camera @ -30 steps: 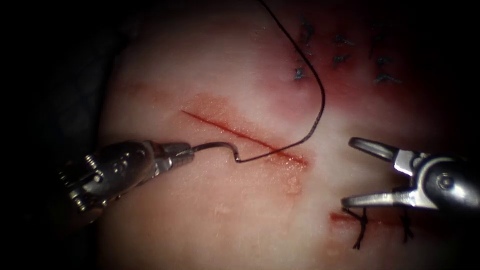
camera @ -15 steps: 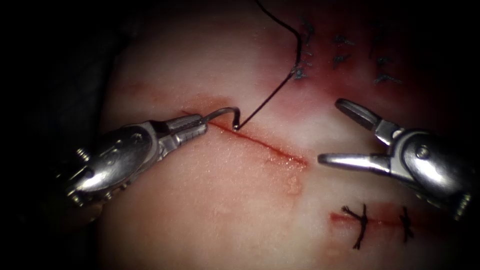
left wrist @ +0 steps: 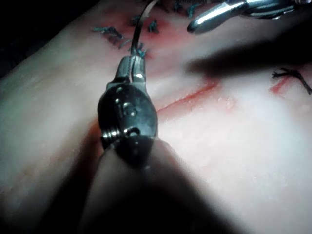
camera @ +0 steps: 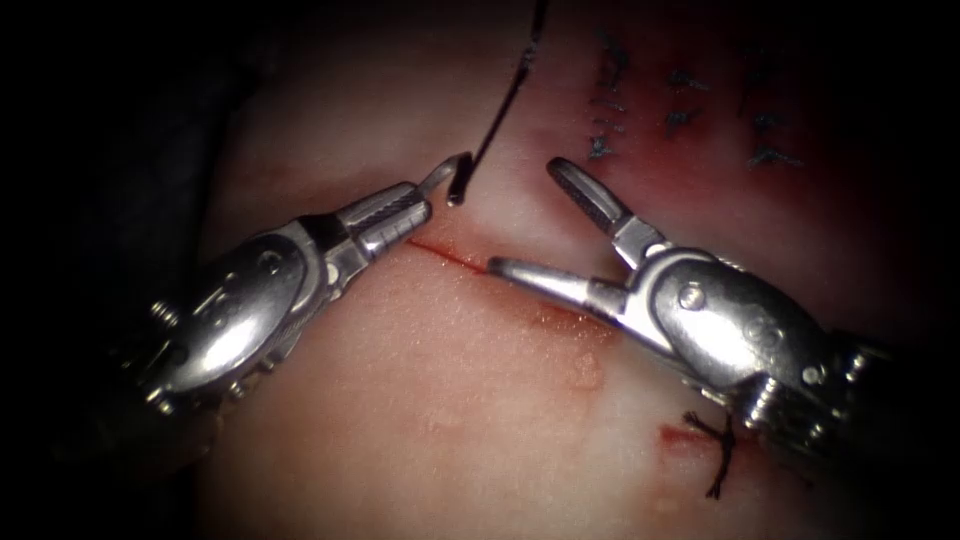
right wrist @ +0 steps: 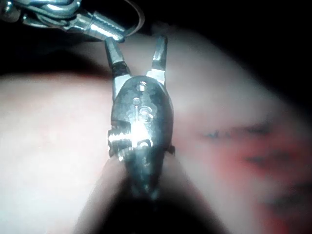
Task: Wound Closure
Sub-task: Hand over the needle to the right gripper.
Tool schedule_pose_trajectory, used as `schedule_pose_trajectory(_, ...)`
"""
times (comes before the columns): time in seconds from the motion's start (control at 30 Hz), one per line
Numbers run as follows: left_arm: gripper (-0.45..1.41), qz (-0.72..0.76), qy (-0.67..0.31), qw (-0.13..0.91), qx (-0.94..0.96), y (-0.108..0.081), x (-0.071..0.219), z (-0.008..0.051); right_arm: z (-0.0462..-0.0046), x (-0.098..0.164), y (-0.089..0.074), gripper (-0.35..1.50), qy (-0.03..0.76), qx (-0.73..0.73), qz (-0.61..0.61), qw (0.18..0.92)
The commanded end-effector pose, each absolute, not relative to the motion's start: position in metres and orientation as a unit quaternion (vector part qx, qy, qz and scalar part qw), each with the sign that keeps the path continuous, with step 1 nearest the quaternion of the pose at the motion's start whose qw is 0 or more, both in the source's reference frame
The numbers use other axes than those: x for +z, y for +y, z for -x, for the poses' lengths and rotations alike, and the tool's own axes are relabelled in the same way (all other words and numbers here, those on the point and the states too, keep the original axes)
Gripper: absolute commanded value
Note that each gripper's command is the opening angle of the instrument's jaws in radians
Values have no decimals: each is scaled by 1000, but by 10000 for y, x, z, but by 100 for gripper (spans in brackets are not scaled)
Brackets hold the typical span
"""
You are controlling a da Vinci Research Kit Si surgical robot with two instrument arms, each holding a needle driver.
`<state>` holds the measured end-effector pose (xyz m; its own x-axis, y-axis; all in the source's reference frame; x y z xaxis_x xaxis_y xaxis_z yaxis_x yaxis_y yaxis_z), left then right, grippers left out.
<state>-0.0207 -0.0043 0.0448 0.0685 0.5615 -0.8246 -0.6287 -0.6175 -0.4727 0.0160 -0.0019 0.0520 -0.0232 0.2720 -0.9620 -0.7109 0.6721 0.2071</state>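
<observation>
Endoscope view: left tool [camera: 425, 195] grips needle [camera: 452, 177] (clear of tissue [camera: 480, 400]); right tool [camera: 520, 215] gapes

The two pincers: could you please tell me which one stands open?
The right pincer stands open and empty, its jaws spread above the cut. The left pincer is shut on the needle.

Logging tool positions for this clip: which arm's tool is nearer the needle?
Left. The left tool grips the needle in shut jaws, off the tissue, above the cut. The right tool is beside it to the right, jaws open, holding nothing.
</observation>
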Motion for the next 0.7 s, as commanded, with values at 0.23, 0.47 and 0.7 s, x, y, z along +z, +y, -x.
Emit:
schedule_pose_trajectory(0.23, -35, 592, 23, 439, 676, -39, 453, 213, -189, 527, -7, 106, 618, 375, 202, 661)
schedule_pose_trajectory(0.47, -35, 595, 19, 439, 673, -43, 447, 214, -206, 531, -1, 108, 613, 371, 218, 663)
schedule_pose_trajectory(0.7, -35, 599, 11, 438, 670, -45, 440, 213, -213, 535, 3, 101, 611, 362, 232, 664)
